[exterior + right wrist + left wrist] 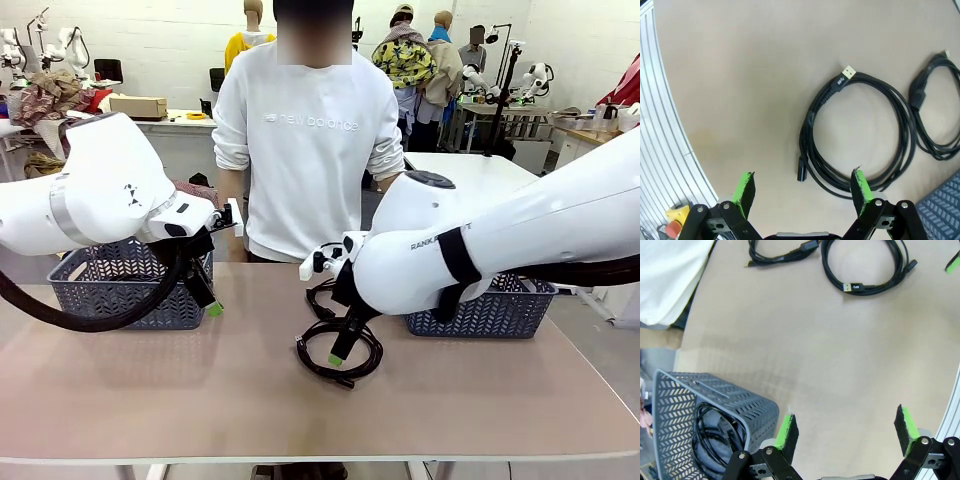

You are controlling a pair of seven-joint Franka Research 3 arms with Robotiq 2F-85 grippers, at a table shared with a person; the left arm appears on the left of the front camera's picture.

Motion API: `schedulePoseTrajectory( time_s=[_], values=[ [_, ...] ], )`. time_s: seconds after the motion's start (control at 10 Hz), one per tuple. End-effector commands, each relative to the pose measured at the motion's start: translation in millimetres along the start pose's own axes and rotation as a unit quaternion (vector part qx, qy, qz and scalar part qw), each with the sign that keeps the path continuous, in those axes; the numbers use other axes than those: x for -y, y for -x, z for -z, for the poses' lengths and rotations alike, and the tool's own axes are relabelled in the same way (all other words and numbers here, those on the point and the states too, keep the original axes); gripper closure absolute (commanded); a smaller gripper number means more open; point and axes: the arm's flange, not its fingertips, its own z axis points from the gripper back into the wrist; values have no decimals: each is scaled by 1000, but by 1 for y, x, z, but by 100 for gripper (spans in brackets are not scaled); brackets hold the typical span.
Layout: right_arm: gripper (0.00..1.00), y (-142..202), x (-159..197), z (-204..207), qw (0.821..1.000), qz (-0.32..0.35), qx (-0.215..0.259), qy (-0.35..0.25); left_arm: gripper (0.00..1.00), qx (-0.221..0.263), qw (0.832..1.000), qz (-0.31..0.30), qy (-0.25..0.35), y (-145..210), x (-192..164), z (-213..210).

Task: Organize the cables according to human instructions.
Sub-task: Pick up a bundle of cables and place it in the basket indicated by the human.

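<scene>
Left claw (845,426), spread wide, overlooks a basket (715,390) holding a coiled cable (704,436).

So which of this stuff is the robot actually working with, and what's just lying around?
Job: coiled cable on the table; second cable beside it; third cable inside the left basket; probably the right basket too.
Lying about: cardboard box and heap of clothes in the background.

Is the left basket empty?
Not empty. In the left wrist view, a coiled black cable lies inside the grey basket.
</scene>
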Motion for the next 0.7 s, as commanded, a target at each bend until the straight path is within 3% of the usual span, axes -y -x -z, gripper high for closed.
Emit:
schedulePoseTrajectory(
  time_s=[0.0,0.6],
  values=[
    [0,-21,0,16,1000,8,-8,22,0,-4,1000,-5,-1,-1,-1,-2],
    [0,-39,3,58,999,-8,-51,8,0,-4,1000,-5,-1,-1,-1,-2]
  ],
)
